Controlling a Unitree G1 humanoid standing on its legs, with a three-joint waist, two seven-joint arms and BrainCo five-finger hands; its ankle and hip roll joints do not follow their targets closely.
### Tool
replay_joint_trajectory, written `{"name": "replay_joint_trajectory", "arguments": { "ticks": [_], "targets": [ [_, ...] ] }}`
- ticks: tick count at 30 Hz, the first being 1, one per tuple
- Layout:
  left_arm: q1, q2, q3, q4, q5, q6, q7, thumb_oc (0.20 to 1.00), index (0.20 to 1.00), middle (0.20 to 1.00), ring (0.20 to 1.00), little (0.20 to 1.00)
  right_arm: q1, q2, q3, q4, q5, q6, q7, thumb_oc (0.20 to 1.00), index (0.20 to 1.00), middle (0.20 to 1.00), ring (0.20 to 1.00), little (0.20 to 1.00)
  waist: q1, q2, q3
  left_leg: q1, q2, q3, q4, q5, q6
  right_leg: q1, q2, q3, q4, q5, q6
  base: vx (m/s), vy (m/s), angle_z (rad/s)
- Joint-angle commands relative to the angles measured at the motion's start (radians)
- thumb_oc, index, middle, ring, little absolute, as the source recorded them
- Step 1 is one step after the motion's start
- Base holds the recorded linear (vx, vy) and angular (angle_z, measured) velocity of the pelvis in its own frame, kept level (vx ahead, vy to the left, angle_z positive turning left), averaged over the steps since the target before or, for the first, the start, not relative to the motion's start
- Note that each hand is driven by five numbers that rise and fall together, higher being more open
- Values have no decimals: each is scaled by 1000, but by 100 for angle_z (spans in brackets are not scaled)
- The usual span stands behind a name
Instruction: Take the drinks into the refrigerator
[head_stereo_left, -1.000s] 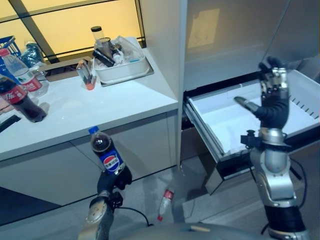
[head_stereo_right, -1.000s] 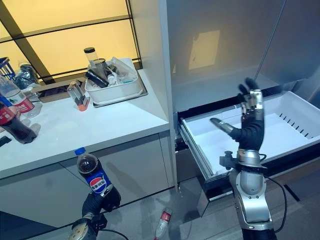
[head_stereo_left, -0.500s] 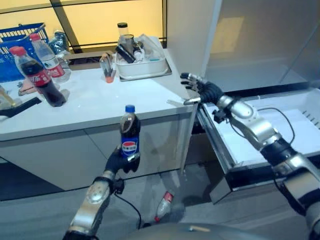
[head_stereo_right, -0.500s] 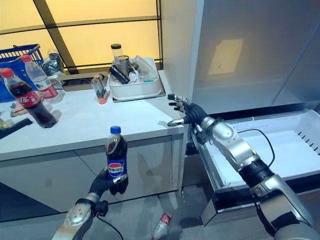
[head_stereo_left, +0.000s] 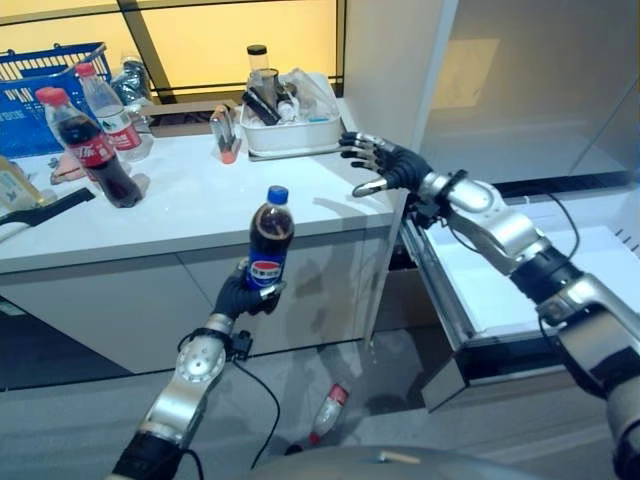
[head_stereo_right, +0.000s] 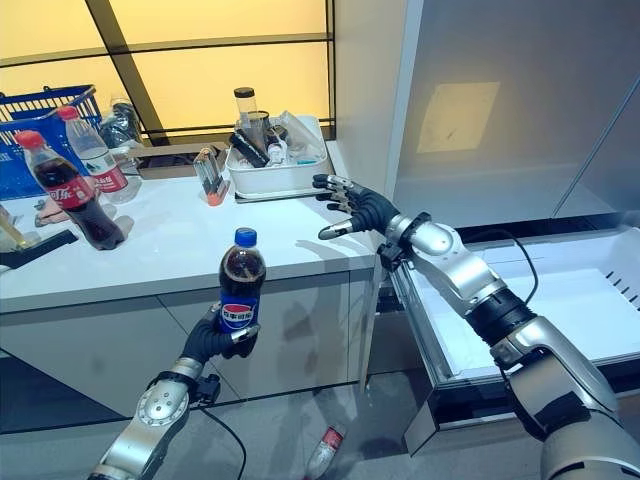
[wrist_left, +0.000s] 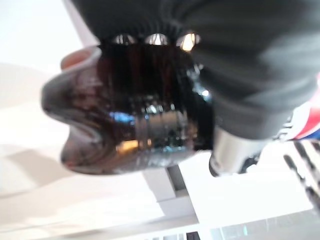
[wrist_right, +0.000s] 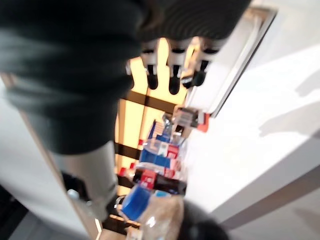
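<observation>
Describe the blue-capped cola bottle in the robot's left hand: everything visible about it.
The cola bottle is clear plastic, filled nearly to the neck with dark drink, with a blue screw cap and a blue label with a round red, white and blue emblem. It stands upright in the air, in front of the white counter and away from the open drawer. The left hand curls round its lower part; the left wrist view shows its lobed base. Nothing else touches it.

A white counter stands under amber-lit windows, beside a tall pale cabinet on grey floor.
</observation>
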Motion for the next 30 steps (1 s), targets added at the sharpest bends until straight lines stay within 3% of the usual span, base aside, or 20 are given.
{"name": "replay_joint_trajectory", "arguments": {
  "ticks": [1, 17, 30],
  "targets": [
    [-183, 14, 25, -41, -10, -127, 67, 200, 200, 200, 200, 200, -165, 9, 60, 60, 20, -56, -40, 1000, 1000, 1000, 1000, 1000, 7, -39, -52, 52, -36, 32, 2, -107, 32, 32, -6, 13, 51, -105, 5, -3, -3, 4],
    [-429, 21, -50, -1, 52, -105, 184, 200, 200, 200, 200, 200, -122, 282, 62, 25, -3, -61, -113, 1000, 1000, 1000, 1000, 1000, -7, -21, -62, 59, -39, 30, 2, -111, 38, 41, -11, 14, 50, -107, 6, 0, 0, 0],
    [-585, 93, -61, 22, 137, -90, 277, 200, 200, 200, 200, 200, -150, 397, 60, 79, 1, -66, -181, 1000, 1000, 1000, 1000, 1000, -4, -13, -72, 63, -43, 24, 2, -114, 39, 49, -15, 12, 49, -109, 6, 0, 0, 0]
  ]
}}
